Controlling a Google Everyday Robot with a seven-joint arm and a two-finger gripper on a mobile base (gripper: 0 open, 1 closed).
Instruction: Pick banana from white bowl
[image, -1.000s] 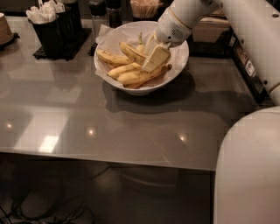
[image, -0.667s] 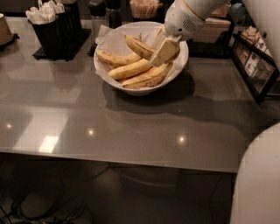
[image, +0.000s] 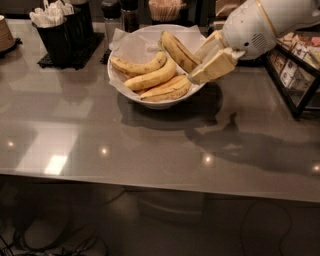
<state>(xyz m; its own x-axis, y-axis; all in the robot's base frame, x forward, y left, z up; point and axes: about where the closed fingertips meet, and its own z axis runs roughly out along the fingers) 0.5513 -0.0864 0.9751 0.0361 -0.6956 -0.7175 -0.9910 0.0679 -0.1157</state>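
Here the gripper (image: 196, 78) sits at the right rim of the white bowl (image: 150, 103). Its beige jaws slant down and to the left from the rounded white wrist (image: 250, 27). The jaws are closed on a banana.

The banana (image: 178, 50), long, brown-speckled and marked with a dark ridge line, is just up and left of the jaws. It is held tilted by the jaws over the bowl, and its lower end runs down toward the jaw tips.

Directly left of the jaw tips, two more bananas (image: 169, 90) lie stacked along the bowl's front wall, their right ends right at the tips. Farther left of the jaws lie another banana (image: 153, 78) and, beyond it, a curved one (image: 141, 66). All of them rest on crumpled white paper (image: 131, 44) lining the bowl.

The bowl stands on a glossy grey desk (image: 100, 150). The arm's shadow (image: 235, 140) falls on the desk below the jaws. Well to the left of the jaws, past the bowl, a black holder (image: 62, 37) full of white packets stands on a dark mat. Behind the bowl are two shakers (image: 112, 14). To the right of the jaws, under the wrist, is a dark rack (image: 295, 67) with small packets.
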